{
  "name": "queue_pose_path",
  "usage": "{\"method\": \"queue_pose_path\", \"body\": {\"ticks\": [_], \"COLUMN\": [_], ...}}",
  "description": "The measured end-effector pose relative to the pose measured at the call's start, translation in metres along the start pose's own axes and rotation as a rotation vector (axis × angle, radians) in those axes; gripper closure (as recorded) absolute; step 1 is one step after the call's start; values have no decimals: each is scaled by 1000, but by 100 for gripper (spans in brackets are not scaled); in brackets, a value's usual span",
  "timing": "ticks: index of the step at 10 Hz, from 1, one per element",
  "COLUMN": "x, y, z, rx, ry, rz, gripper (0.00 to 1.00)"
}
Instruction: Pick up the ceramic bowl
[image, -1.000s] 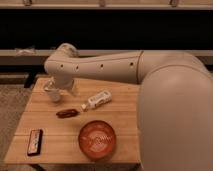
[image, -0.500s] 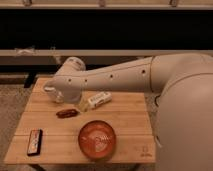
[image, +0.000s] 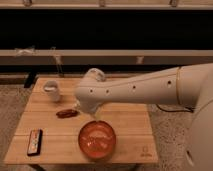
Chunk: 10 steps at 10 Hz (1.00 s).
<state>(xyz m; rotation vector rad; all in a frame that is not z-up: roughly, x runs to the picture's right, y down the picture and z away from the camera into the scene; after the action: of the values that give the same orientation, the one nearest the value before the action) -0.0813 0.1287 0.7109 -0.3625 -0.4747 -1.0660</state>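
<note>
My white arm (image: 135, 90) stretches left over the wooden bench (image: 127, 122), where the orange-red ceramic bowl (image: 97, 141) sits front and centre and a white cup (image: 51, 90) far left, my gripper (image: 93, 115) just above the bowl's far rim, open.

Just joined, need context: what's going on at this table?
The robot's single arm reaches in from the right over the wooden table. Its gripper hangs just above the far rim of the orange-red ceramic bowl. The bowl sits near the table's front edge and is not yet lifted. A white cup, a reddish-brown oblong item and a small black remote-like device lie apart from the arm on the left.
</note>
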Motion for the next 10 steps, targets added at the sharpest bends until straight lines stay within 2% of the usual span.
{"method": "queue_pose_path", "body": {"ticks": [3,4,6,8,10], "x": [2,-4,-14,-19,-19], "y": [49,64,75,90,87], "z": [11,22,39,50,49], "rx": [18,31,43,31,34], "ry": [-14,-23,-39,-55,-54], "rz": [6,-1,-22,-21,-23], "gripper": [20,20,20,20,20]}}
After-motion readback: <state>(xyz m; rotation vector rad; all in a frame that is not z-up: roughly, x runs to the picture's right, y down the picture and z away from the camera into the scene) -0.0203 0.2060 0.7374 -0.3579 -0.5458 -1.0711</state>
